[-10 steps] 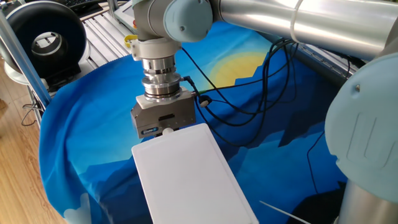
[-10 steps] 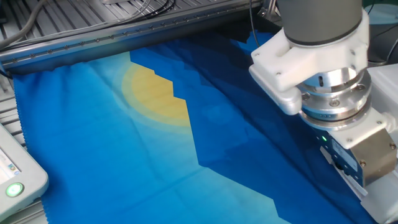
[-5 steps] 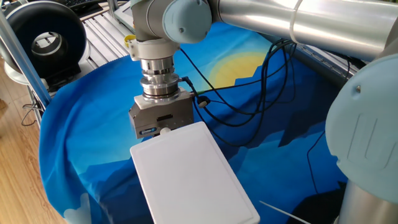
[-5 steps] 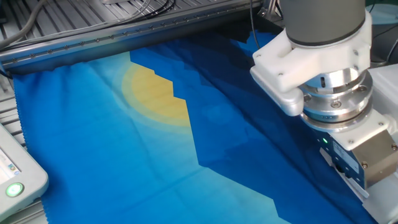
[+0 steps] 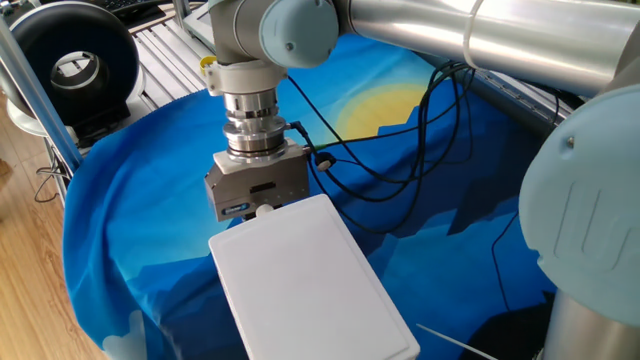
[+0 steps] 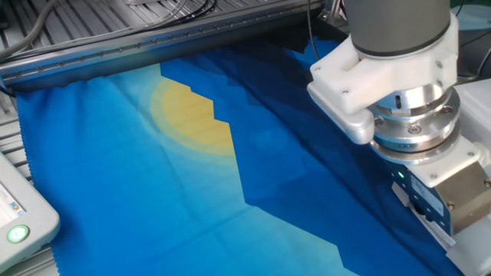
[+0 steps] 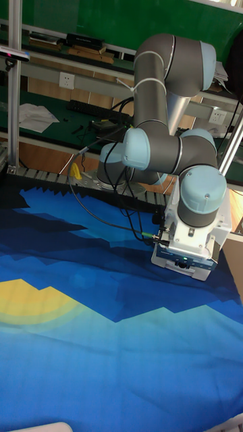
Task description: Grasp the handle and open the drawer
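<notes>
One claw [image 5: 262, 208] down at white box [image 5: 305, 285] front, straddling small white handle [image 5: 266, 211]; grip width hidden, cannot tell. Blue cloth [image 5: 150, 190] covers counter.

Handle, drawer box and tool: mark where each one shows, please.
handle [image 5: 266, 210], one fixed view, round white knob end
drawer box [image 5: 305, 280], one fixed view, flat white top
tool [image 5: 258, 192], one fixed view, grey body above the knob

My arm comes in from the upper right of the frame, wrist pointing straight down. My gripper [image 5: 262, 207] sits low at centre left; its fingers are hidden from me.
</notes>
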You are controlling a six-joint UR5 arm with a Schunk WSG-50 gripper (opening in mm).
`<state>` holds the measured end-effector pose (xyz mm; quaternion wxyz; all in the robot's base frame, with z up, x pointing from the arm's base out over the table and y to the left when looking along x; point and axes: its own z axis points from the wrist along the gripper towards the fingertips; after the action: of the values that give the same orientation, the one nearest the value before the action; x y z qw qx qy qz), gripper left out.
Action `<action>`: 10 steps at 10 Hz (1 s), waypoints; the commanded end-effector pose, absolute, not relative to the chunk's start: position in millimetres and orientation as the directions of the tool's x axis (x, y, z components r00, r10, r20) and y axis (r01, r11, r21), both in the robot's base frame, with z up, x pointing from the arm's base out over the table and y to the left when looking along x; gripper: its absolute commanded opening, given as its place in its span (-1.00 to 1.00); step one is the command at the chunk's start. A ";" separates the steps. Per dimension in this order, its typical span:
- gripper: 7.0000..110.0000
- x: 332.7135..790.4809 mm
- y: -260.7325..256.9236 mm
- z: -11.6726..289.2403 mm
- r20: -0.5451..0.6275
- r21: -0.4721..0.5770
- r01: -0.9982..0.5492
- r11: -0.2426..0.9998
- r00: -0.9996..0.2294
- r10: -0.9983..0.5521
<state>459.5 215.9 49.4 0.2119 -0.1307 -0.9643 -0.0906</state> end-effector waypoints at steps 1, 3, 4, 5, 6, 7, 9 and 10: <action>-1.00 459.5 217.4 54.4 0.437 0.128 0.297 0.946 -0.873 0.215; -1.00 462.3 215.6 54.1 0.435 0.135 0.295 0.946 -0.875 0.211; -1.00 465.4 213.4 55.2 0.437 0.137 0.299 0.944 -0.874 0.213; -1.00 468.6 209.8 55.1 0.437 0.135 0.303 0.943 -0.873 0.217; -1.00 470.0 209.2 53.0 0.434 0.135 0.302 0.944 -0.874 0.217; -1.00 471.0 209.3 51.9 0.432 0.136 0.302 0.943 -0.875 0.218; -1.00 472.4 208.0 51.3 0.430 0.135 0.298 0.945 -0.877 0.215; -1.00 473.1 206.8 50.8 0.429 0.134 0.295 0.946 -0.878 0.213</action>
<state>469.3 206.9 50.1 0.2099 -0.1313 -0.9644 -0.0929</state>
